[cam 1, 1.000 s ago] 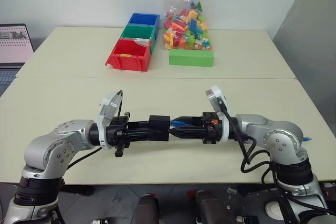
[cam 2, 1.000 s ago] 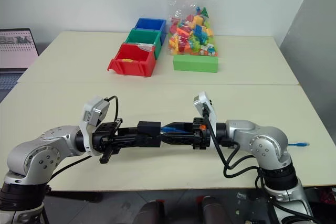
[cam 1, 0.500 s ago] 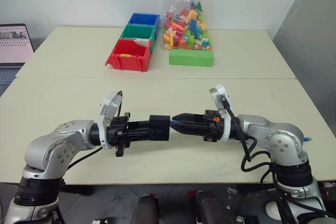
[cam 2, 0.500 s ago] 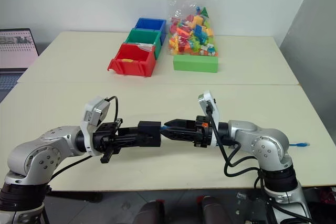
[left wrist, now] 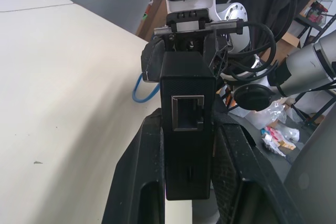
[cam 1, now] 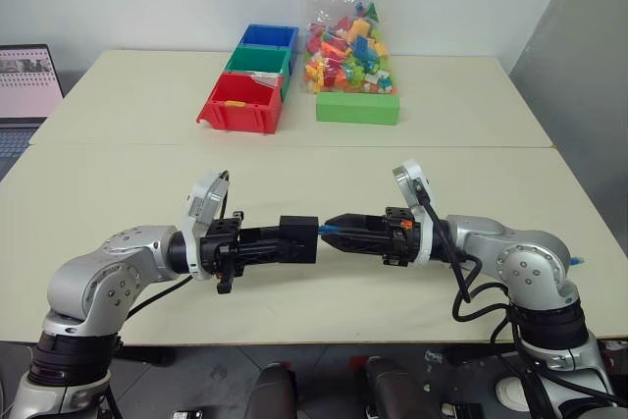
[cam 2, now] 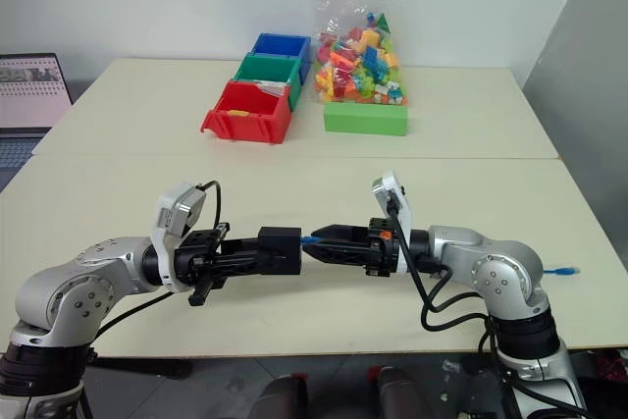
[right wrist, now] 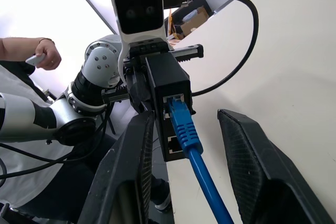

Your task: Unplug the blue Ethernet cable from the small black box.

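Currently the left pincer (cam 1: 287,241) is clenched on the small black box (cam 1: 298,238), holding it level above the worktop (cam 1: 294,164) with its port side toward the right arm. Opposite, the right pincer (cam 1: 334,234) points at the box, its fingers (right wrist: 128,179) standing apart on either side of the blue Ethernet cable (right wrist: 189,145). From the right wrist view, the cable's blue plug boot sits in the upper port of the box; whether the fingers press on the cable cannot be told. Farther back on the worktop stand red (cam 1: 241,103), green (cam 1: 257,65) and blue bins (cam 1: 269,37), a green block (cam 1: 357,108) and a bag of coloured bricks (cam 1: 348,46).
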